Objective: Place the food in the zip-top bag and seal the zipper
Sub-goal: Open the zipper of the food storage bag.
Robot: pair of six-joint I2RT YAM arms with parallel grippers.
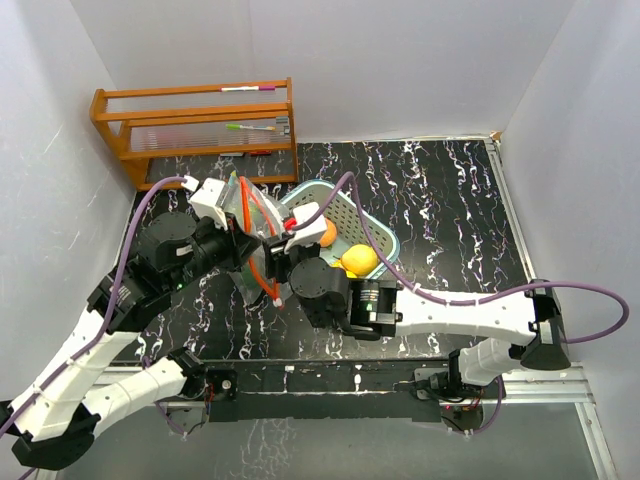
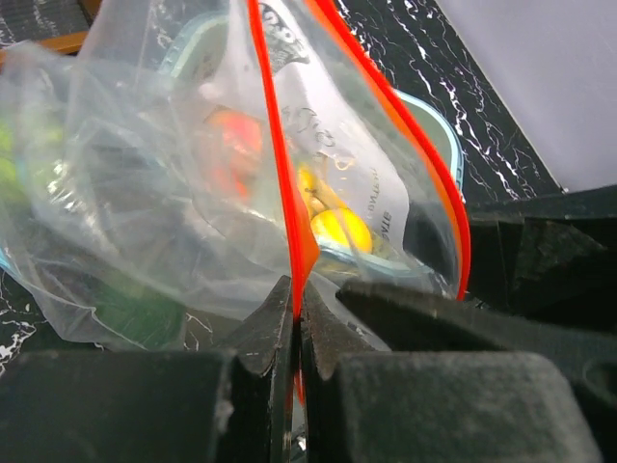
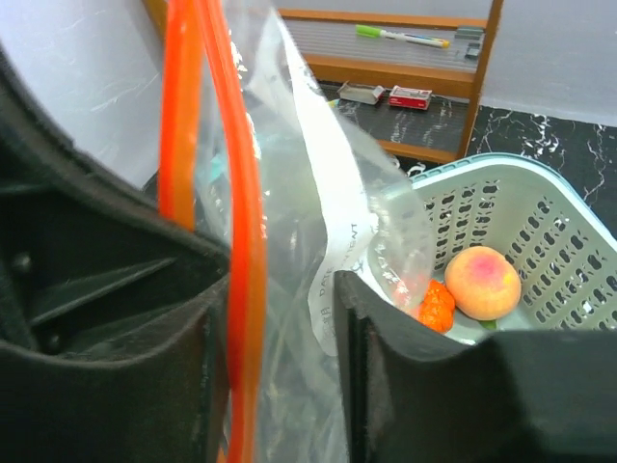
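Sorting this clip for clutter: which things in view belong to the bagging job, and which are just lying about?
Job: clear plastic zip-top bag with orange zipper; glossy toy peach; yellow toy lemon; orange toy fruit; pale teal lattice basket holding them; left pincer; right pincer.
Lying about: wooden rack; green marker; small red-and-white box.

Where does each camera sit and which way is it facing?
Top external: above, behind the bases, looking down on table, both arms, bag, basket.
Left wrist: on left arm, looking along the shut left claw pinching the bag's orange zipper.
Right wrist: on right arm, facing basket and rack; open right claw flanks the zipper.
Shared: both wrist views show bag and basket.
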